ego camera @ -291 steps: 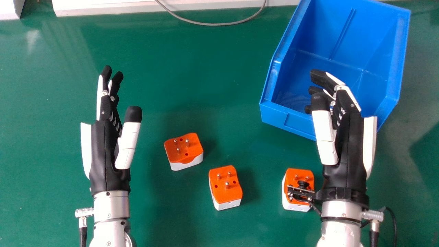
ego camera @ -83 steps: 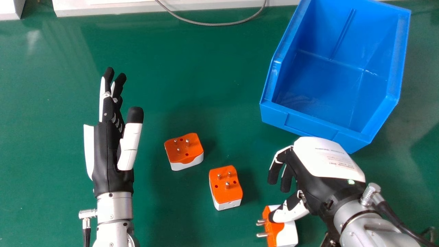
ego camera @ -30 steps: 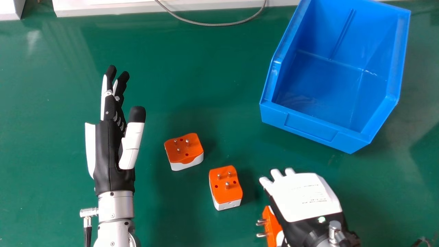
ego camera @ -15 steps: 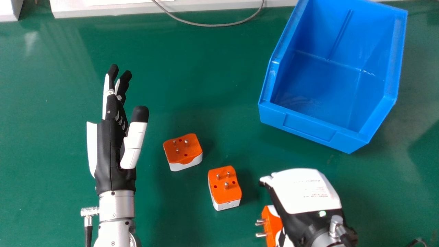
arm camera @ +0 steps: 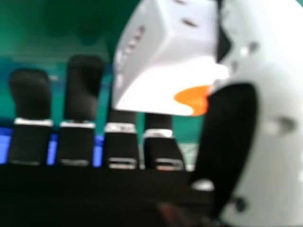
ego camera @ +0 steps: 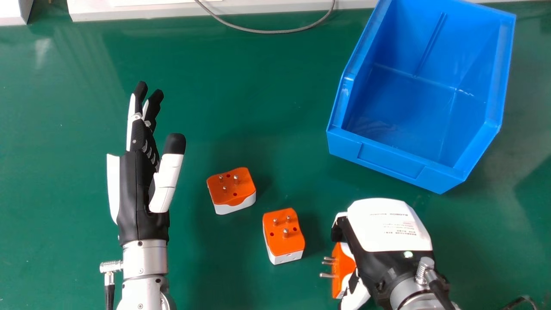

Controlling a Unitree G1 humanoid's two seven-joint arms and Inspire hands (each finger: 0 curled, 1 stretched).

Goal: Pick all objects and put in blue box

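Observation:
My right hand (ego camera: pixel 389 241) is at the lower right in the head view, back upward, curled round an orange and white plug adapter (ego camera: pixel 341 267) whose metal pins point left. In the right hand view the white side of that adapter (arm camera: pixel 163 61) lies between the fingers and thumb of my right hand (arm camera: pixel 232 127). Two more adapters rest pins up on the green surface: one (ego camera: pixel 231 187) near the middle, another (ego camera: pixel 284 232) nearer and to its right. The blue box (ego camera: pixel 396 159) stands at the upper right, with a bare floor. My left hand (ego camera: pixel 140 185) is open at the left.
A grey cable (ego camera: pixel 275 31) curves along the far edge in front of a white ledge (ego camera: pixel 150 10). The green table (ego camera: pixel 258 94) spreads between my left hand and the box. A dark cable (ego camera: pixel 521 301) shows at the lower right corner.
My right hand has come down from the box to the adapter at the lower right, turned back upward and curled round it. Hand and adapter have lately shifted slightly toward the box.

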